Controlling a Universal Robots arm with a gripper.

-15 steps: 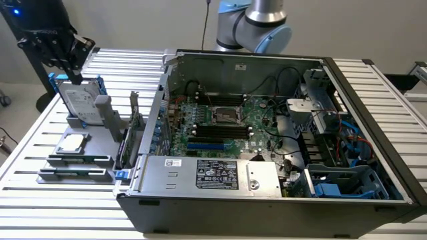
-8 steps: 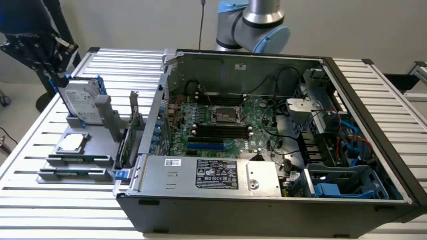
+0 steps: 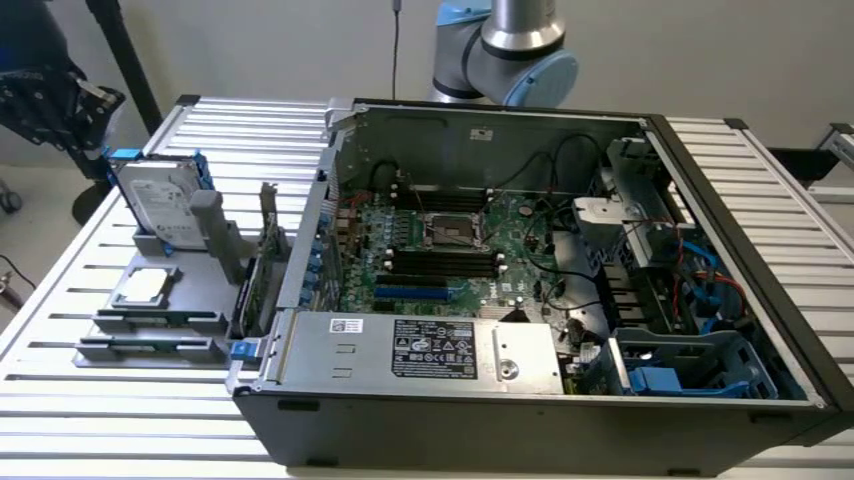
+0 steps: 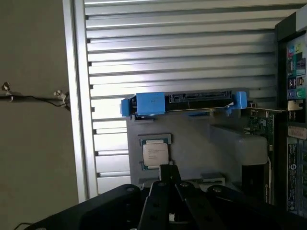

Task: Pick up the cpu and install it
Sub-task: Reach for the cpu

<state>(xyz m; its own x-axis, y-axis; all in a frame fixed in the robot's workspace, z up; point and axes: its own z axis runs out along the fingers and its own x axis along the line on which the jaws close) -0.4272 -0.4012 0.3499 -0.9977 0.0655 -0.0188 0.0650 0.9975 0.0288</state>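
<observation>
The cpu (image 3: 144, 287) lies flat, silver top up, in its seat on the grey holder (image 3: 200, 295). The holder stands beside the open computer case (image 3: 400, 425), and the upright hard drive (image 3: 158, 205) is near the chip. The gripper (image 4: 167, 168) hangs clear of the chip, pressed together on nothing.

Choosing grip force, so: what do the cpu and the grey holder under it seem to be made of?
The cpu: silver top with a dull sheen, likely metal; pale edge, material unclear. The grey holder: matte and uniform, probably plastic.
</observation>
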